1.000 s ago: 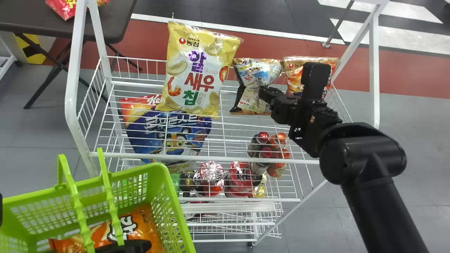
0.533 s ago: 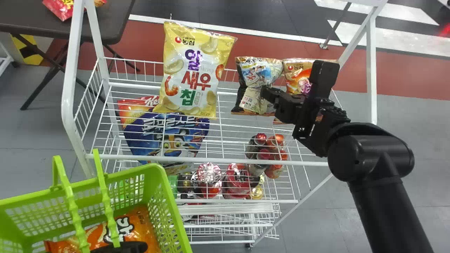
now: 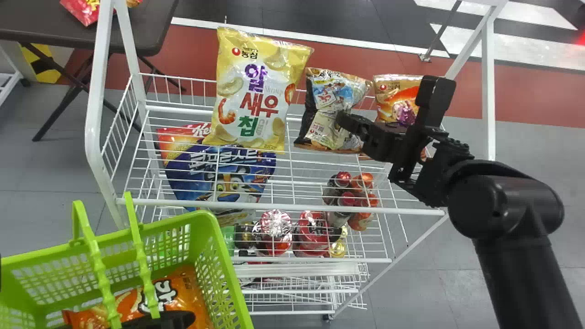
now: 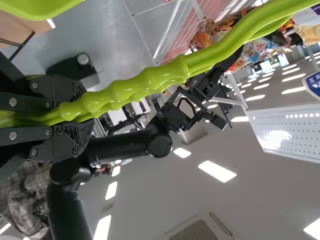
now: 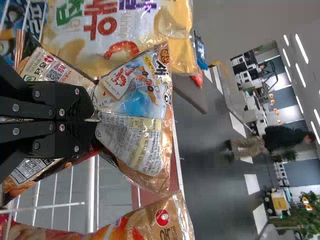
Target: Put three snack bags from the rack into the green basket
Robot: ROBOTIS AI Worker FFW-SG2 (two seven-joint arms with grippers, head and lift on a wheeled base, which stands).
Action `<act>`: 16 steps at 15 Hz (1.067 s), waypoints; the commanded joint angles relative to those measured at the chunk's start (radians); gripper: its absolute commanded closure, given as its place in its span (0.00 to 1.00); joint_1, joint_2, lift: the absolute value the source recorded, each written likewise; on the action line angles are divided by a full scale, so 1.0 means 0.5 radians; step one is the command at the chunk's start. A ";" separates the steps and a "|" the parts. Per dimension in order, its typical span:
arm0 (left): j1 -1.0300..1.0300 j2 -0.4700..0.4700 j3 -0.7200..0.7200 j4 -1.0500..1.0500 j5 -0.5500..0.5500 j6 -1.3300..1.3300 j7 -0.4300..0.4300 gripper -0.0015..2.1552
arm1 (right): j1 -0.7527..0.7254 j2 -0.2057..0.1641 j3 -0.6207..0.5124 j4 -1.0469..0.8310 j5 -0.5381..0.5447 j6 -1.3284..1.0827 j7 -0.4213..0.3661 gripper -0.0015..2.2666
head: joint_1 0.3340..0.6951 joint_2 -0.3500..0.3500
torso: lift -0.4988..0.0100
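Right claw (image 3: 343, 122) has a crinkly snack bag (image 3: 333, 93) gripped, waist pinched like a bow tie, blue-and-white print all creased. It's at the rack (image 3: 274, 204), beside a yellow bag (image 3: 256, 91). Left claw (image 3: 171, 319)'s clamped on the green basket (image 3: 209, 221)'s handle (image 3: 143, 265).

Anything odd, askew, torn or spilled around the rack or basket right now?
One thing: the shiny foil snack bag with black sides and a blue picture looks badly creased, cinched like an hourglass where the right gripper pinches its middle. I see no tear or spill.
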 commanded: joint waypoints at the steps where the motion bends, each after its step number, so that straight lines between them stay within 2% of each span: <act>1: -0.002 -0.005 -0.006 0.000 0.000 -0.006 -0.023 1.00 | 0.135 0.000 -0.038 -0.216 -0.128 0.153 0.029 0.99 | 1.00 0.21 | 0.98; 6: -0.002 -0.005 -0.009 0.000 0.000 -0.006 -0.023 1.00 | 0.359 0.003 -0.066 -0.582 -0.371 0.558 0.047 0.99 | 1.00 0.30 | 0.98; 10: -0.002 -0.005 -0.018 0.003 0.000 -0.024 -0.023 1.00 | 0.408 0.000 -0.075 -0.643 -0.591 0.902 0.127 0.99 | 1.00 0.39 | 0.98; 16: -0.002 -0.005 -0.058 -0.024 0.000 -0.030 -0.023 1.00 | 0.365 0.019 0.033 -0.649 -0.757 1.166 0.158 0.99 | 1.00 0.50 | 0.98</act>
